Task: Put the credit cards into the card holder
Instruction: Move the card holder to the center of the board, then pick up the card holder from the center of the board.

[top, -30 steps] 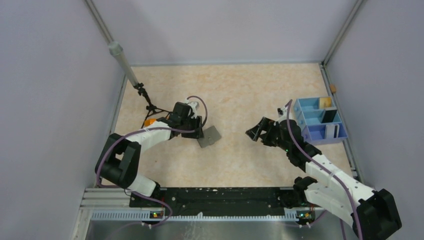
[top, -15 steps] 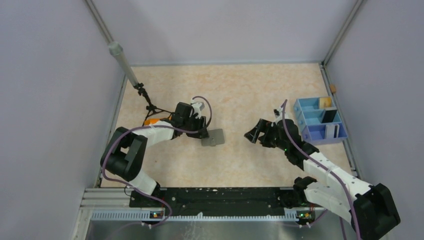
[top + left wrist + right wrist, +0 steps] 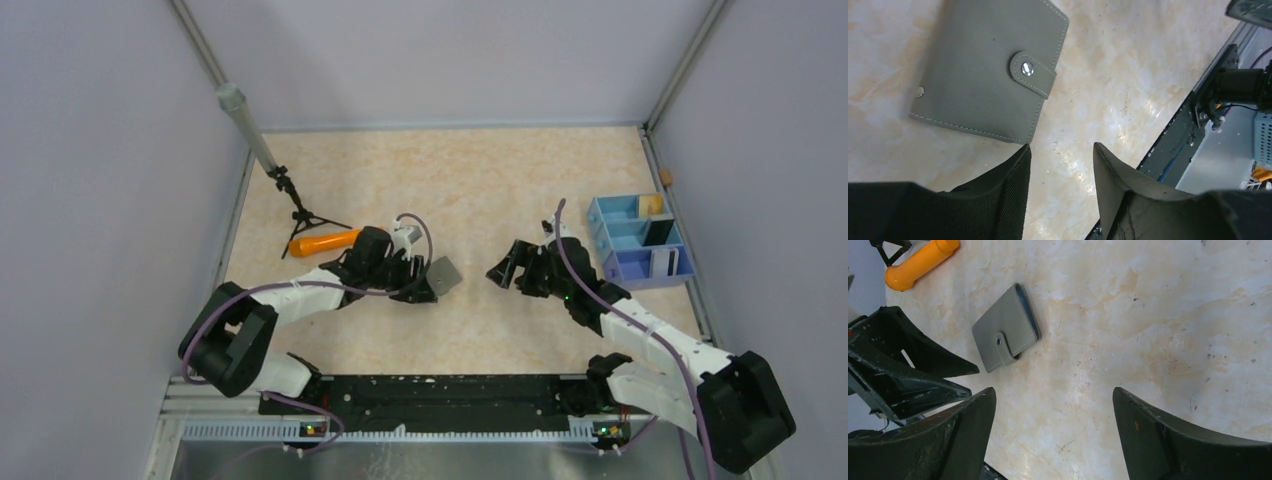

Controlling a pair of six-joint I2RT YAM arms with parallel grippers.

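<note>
Your left jaws and right jaws are open, gripping nothing; the left pair sits just beside the closed grey wallet (image 3: 983,75), mid-table; cards (image 3: 658,232) stand in the tray (image 3: 628,266) by the right edge.

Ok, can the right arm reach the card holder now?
Probably yes: only bare tabletop lies between the open right pincer and the closed card holder, though the left pincer sits close.

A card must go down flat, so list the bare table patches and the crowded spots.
Bare table: the far half, between back wall and card holder. Also the near strip between card holder and black base rail. Crowded: left edge round the orange stick and tripod; right edge by the compartment tray.
</note>
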